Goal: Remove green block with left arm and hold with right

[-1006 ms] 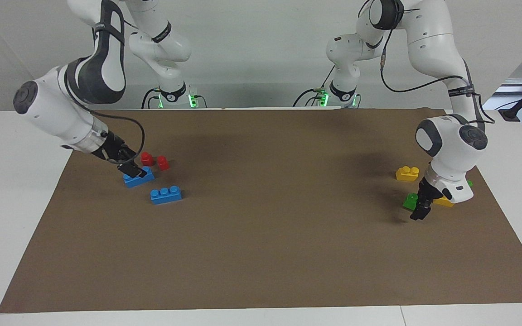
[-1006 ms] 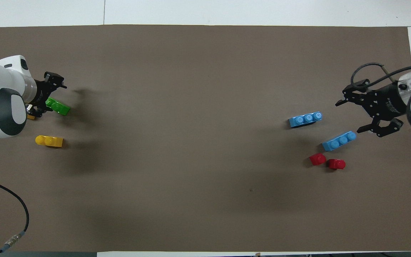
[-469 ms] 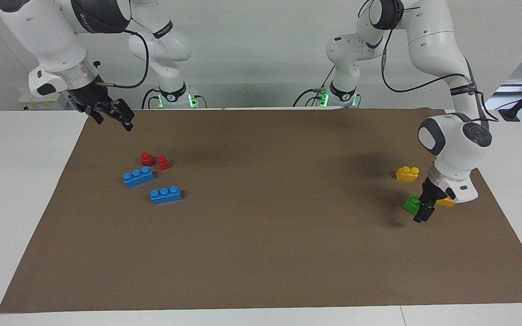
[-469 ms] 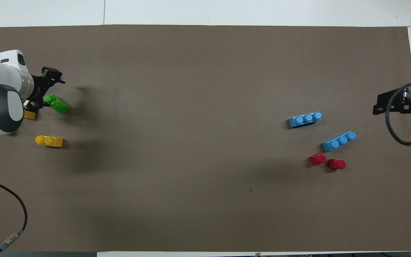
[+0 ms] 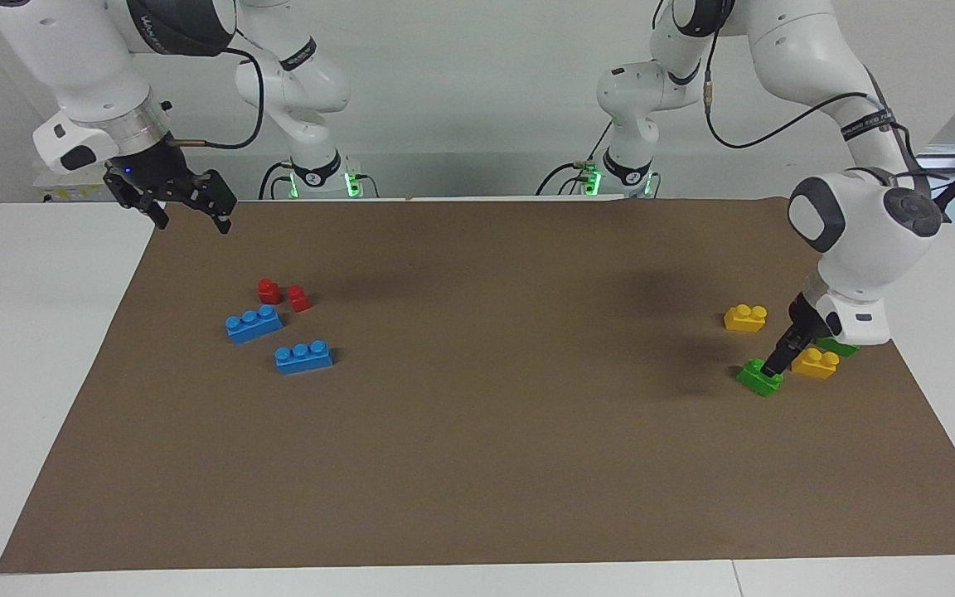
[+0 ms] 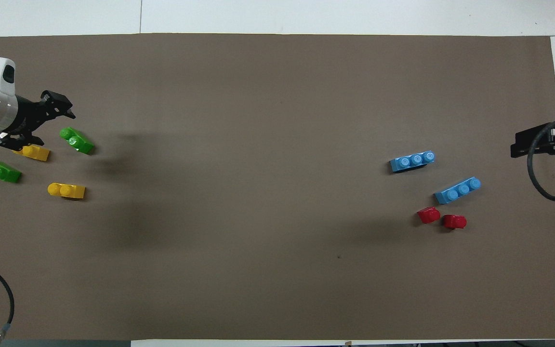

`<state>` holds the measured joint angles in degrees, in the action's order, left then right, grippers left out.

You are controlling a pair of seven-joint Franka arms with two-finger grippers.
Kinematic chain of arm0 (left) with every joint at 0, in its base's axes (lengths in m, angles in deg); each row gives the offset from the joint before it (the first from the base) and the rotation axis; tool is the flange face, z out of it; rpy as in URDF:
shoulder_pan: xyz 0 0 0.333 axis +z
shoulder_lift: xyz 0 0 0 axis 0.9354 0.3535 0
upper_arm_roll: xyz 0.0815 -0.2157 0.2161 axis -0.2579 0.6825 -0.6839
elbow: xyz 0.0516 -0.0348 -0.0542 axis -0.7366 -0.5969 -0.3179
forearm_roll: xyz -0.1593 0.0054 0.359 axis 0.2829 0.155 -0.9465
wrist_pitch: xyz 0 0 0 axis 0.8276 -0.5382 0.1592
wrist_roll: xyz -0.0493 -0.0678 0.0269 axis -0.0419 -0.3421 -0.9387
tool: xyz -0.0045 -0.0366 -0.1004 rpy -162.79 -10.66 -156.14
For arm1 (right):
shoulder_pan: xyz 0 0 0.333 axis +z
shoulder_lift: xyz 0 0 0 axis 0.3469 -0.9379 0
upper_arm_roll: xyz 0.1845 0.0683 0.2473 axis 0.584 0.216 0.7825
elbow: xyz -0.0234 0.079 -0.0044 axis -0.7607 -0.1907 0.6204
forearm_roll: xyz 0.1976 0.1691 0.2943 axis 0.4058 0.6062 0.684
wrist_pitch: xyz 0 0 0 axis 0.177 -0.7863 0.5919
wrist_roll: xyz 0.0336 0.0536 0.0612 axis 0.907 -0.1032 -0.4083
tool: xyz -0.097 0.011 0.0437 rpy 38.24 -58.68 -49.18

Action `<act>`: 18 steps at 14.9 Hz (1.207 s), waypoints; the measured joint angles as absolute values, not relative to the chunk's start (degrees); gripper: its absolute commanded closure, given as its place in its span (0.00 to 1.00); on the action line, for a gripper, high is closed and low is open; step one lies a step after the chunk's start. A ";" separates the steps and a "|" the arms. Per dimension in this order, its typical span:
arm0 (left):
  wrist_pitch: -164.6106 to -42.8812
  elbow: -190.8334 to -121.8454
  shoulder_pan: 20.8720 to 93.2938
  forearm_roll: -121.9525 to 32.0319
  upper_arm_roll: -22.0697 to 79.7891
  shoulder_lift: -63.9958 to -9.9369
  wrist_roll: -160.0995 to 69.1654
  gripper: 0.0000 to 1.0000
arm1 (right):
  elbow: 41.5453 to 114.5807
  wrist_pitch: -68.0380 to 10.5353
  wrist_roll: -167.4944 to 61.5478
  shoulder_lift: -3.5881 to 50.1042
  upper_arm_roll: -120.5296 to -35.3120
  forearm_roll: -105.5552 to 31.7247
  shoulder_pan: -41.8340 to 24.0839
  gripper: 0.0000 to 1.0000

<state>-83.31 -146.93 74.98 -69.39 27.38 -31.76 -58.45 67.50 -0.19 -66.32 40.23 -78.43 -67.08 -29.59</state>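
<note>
second green block (image 5: 839,347) partly hidden by left arm (image 5: 855,249)

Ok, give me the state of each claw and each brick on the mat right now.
left claw: open, raised above the green block, not gripping it.
right claw: open, raised over the mat's edge, waiting.
green block: loose on the mat, studs up.
second green brick: on the mat, ungripped.
yellow bricks: on the mat, apart.
blue bricks: on the mat, studs up.
red blocks: side by side.
</note>
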 measured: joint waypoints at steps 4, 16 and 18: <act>-75.67 -146.86 75.05 -69.39 27.19 -38.99 -45.74 0.00 | 67.50 -0.19 -66.32 40.23 -78.45 -67.11 -29.62 0.00; -59.96 -146.88 72.90 -69.38 28.97 -52.49 -32.62 0.00 | 68.54 -3.20 -66.50 40.23 -78.56 -68.21 -29.64 0.00; -59.79 -146.90 72.52 -69.38 29.00 -52.63 -31.51 0.00 | 69.63 -4.39 -66.50 40.25 -78.56 -68.21 -29.64 0.00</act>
